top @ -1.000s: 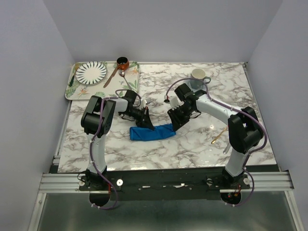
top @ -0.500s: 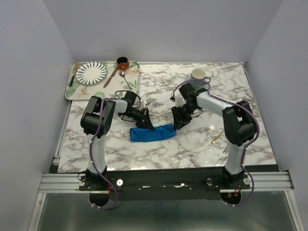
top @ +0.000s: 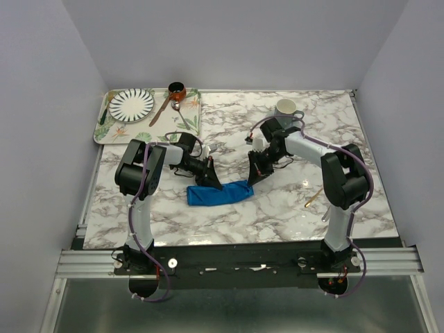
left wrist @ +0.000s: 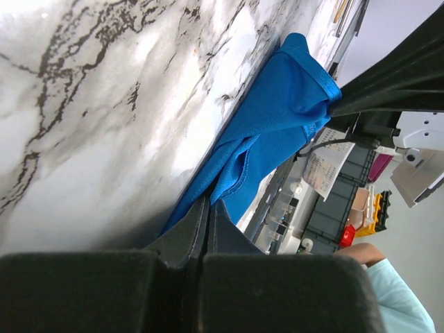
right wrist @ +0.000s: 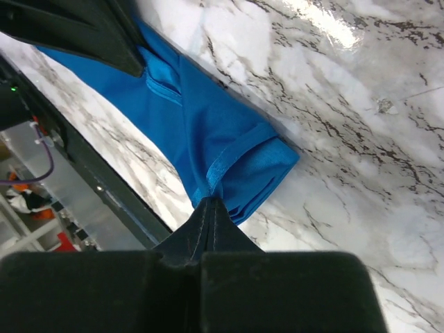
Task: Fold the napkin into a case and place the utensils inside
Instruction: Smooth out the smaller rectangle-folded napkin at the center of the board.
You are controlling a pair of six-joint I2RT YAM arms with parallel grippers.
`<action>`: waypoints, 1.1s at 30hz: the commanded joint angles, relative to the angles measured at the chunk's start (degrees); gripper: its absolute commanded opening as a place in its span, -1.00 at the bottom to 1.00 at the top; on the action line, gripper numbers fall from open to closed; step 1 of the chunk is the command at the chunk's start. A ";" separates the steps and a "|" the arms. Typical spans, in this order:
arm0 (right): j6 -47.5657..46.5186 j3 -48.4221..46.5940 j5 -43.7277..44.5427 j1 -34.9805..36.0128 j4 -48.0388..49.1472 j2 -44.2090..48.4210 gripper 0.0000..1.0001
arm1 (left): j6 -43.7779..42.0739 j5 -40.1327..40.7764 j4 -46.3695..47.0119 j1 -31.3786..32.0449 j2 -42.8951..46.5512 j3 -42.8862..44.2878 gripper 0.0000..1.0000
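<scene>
The right hand point(top: 253, 177) has snapped its fingers together since a second ago, when they stood apart over the cloth, and the arm has pulled in tighter. Now it is pinched on the right end of the napkin point(top: 220, 192). In the right wrist view the fingertips meet right on the stitched hem at the folded corner. Over on the other side, the left hand point(top: 211, 182) is closed as well, its tips clamped on the cloth's upper edge near the middle of its length. In the left wrist view blue fabric runs straight into the closed tips.

The napkin lies as a bunched, narrow blue strip on the marble tabletop point(top: 229, 222), in the middle of the surface. The gold spoon point(top: 313, 198) sits well apart to the right, near the right arm. A mug point(top: 286, 109) stands at the far side, and a tray point(top: 111, 132) rests in the far left corner.
</scene>
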State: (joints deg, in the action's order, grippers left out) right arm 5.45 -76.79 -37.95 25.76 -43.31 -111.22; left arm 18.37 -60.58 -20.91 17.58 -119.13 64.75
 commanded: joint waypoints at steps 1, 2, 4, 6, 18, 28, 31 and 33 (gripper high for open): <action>-1.23 -0.11 -5.46 -0.27 -0.54 0.39 -0.99 | -2.38 10.83 0.52 -0.09 -1.72 -2.44 -1.00; -1.41 0.41 -5.55 -0.27 -0.63 0.30 -0.99 | -2.20 11.00 0.52 -0.09 -1.72 -2.52 -1.00; -2.37 0.59 -5.20 -0.01 -1.33 -0.83 -0.99 | -1.50 11.09 1.22 -0.09 -1.63 -2.79 -1.00; -3.69 -0.11 -3.54 0.61 -2.56 -2.76 -0.99 | -0.97 11.18 1.74 -0.01 -1.72 -3.23 -1.00; -7.91 -4.85 7.18 1.22 -7.31 -10.16 -0.96 | -0.18 11.97 2.19 -0.09 -2.16 -3.40 -1.00; -12.48 -2.04 10.09 -0.36 -12.67 2.40 -0.56 | -1.41 12.32 2.71 -0.09 -1.63 -3.67 -1.00; -12.40 -4.50 8.87 -0.71 -11.28 4.78 -0.53 | -1.50 12.32 3.06 -0.09 -1.72 -3.75 -1.00; -11.44 -6.86 5.89 -0.71 -9.79 4.96 -0.52 | -1.58 12.24 3.24 -0.09 -1.80 -3.93 -1.00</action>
State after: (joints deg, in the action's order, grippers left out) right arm -5.13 -79.46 -30.79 25.63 -53.67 -108.64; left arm 20.82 -60.60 -18.55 17.58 -118.58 63.24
